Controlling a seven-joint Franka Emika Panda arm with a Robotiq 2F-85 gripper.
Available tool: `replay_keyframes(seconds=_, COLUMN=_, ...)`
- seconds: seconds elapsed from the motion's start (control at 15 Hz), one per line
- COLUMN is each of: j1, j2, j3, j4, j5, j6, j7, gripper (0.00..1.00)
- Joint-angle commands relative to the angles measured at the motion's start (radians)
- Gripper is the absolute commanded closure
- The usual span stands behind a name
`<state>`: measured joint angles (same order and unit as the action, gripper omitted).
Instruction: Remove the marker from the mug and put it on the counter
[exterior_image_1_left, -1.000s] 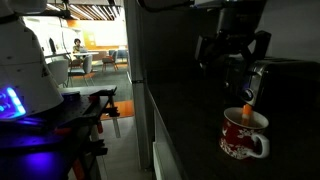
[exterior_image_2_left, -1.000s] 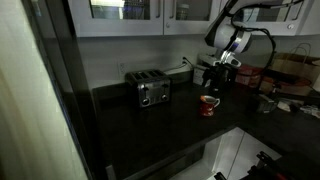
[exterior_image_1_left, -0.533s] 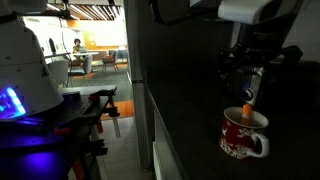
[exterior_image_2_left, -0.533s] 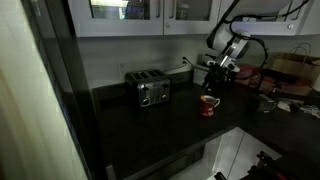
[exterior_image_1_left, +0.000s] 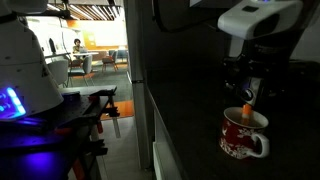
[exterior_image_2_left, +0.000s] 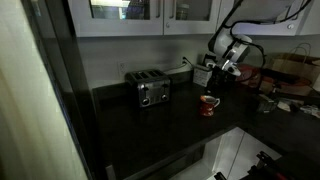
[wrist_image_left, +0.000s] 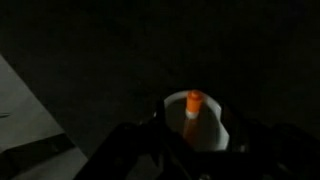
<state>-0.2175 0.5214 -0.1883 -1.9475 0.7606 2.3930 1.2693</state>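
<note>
The red mug (exterior_image_1_left: 243, 136) with white patterning and a white handle stands on the dark counter (exterior_image_2_left: 160, 125); it also shows in an exterior view (exterior_image_2_left: 208, 104). The orange-red marker (exterior_image_1_left: 247, 113) stands upright in it, its tip above the rim. In the wrist view the marker (wrist_image_left: 192, 106) rises from the mug's white interior (wrist_image_left: 208, 132). My gripper (exterior_image_1_left: 247, 80) hangs directly above the mug, a little over the marker tip. Its fingers show as dark shapes either side of the mug in the wrist view (wrist_image_left: 196, 150), spread apart and holding nothing.
A silver toaster (exterior_image_2_left: 151, 91) stands on the counter behind and beside the mug. Brown paper bags (exterior_image_2_left: 288, 70) and other items stand at the far end. Wall cabinets (exterior_image_2_left: 150, 12) hang above.
My gripper has moved sideways over the last second until it is right over the mug and marker. Mug and marker have not moved.
</note>
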Motion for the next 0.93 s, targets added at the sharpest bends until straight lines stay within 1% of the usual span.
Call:
replay_keyframes(seconds=0.0, j1=0.005, j2=0.01, j3=-0.008, j4=0.004, j5=0.023, j6=0.063, j7=0.043, gripper=0.41)
replay_keyframes(seconds=0.07, j1=-0.001, j2=0.015, j3=-0.006, j4=0.007, j5=0.03, j6=0.071, j7=0.044, gripper=0.44)
replay_keyframes(seconds=0.13, j1=-0.009, j2=0.022, j3=-0.006, j4=0.011, j5=0.039, j6=0.078, j7=0.042, gripper=0.41)
replay_keyframes(seconds=0.2, j1=-0.018, j2=0.028, j3=-0.003, j4=0.016, j5=0.051, j6=0.073, j7=0.036, gripper=0.46)
replay_keyframes(seconds=0.27, j1=-0.023, j2=0.035, j3=-0.005, j4=0.022, j5=0.054, j6=0.066, j7=0.041, gripper=0.46)
replay_keyframes(seconds=0.33, j1=-0.022, j2=0.041, j3=-0.009, j4=0.025, j5=0.051, j6=0.061, j7=0.047, gripper=0.51)
replay_keyframes(seconds=0.4, j1=-0.021, j2=0.046, j3=-0.013, j4=0.026, j5=0.043, j6=0.06, j7=0.052, gripper=0.51)
replay_keyframes(seconds=0.47, j1=-0.021, j2=0.051, j3=-0.015, j4=0.029, j5=0.038, j6=0.055, j7=0.056, gripper=0.56)
replay_keyframes(seconds=0.53, j1=-0.019, j2=0.058, j3=-0.017, j4=0.033, j5=0.032, j6=0.054, j7=0.061, gripper=0.54)
replay_keyframes(seconds=0.6, j1=-0.017, j2=0.065, j3=-0.017, j4=0.038, j5=0.029, j6=0.051, j7=0.067, gripper=0.55)
replay_keyframes(seconds=0.67, j1=-0.015, j2=0.073, j3=-0.015, j4=0.044, j5=0.027, j6=0.047, j7=0.074, gripper=0.51)
replay_keyframes(seconds=0.73, j1=-0.013, j2=0.078, j3=-0.014, j4=0.048, j5=0.025, j6=0.043, j7=0.077, gripper=0.51)
replay_keyframes(seconds=0.8, j1=-0.008, j2=0.086, j3=-0.015, j4=0.053, j5=0.018, j6=0.041, j7=0.083, gripper=0.49)
replay_keyframes(seconds=0.87, j1=-0.006, j2=0.094, j3=-0.014, j4=0.058, j5=0.015, j6=0.037, j7=0.085, gripper=0.5)
